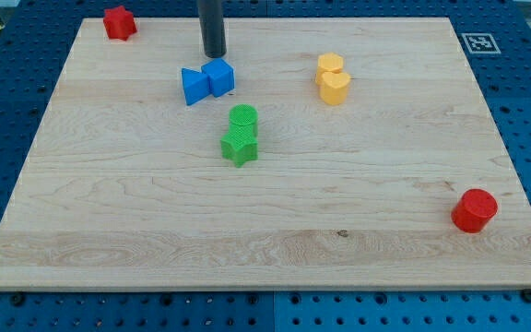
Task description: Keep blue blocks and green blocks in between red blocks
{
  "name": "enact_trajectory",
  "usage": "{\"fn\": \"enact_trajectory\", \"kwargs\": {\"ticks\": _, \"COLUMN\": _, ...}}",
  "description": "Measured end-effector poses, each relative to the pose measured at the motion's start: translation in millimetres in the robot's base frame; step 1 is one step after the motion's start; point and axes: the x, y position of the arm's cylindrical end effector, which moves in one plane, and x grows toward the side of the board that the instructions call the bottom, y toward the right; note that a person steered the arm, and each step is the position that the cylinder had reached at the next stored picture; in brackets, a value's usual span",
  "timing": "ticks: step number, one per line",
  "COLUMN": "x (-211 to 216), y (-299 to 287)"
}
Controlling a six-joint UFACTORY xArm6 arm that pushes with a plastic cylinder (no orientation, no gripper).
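Note:
My tip point(214, 55) stands on the board just above the blue cube point(218, 77), nearly touching its top edge. A blue triangular block point(194, 87) touches the cube on its left. Below them a green cylinder point(243, 117) sits against a green star block point(240, 146). A red star-shaped block point(119, 22) lies at the view's top left corner. A red cylinder point(474, 210) stands at the view's lower right. The blue and green blocks lie roughly along the line between the two red blocks.
A yellow hexagonal block and a yellow heart-shaped block point(334, 88) touch each other at the view's upper right of centre. The wooden board point(265, 249) rests on a blue pegboard table. A marker tag point(478, 41) sits off the top right corner.

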Motion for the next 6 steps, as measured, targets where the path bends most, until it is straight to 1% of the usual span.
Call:
{"fn": "enact_trajectory", "kwargs": {"ticks": 1, "x": 2.7, "y": 2.9}}
{"fn": "enact_trajectory", "kwargs": {"ticks": 2, "x": 27.7, "y": 24.9}}
{"fn": "enact_trajectory", "kwargs": {"ticks": 3, "x": 34.2, "y": 29.6}}
{"fn": "enact_trajectory", "kwargs": {"ticks": 5, "x": 37.5, "y": 6.4}}
{"fn": "enact_trajectory", "kwargs": {"ticks": 6, "x": 42.6, "y": 6.4}}
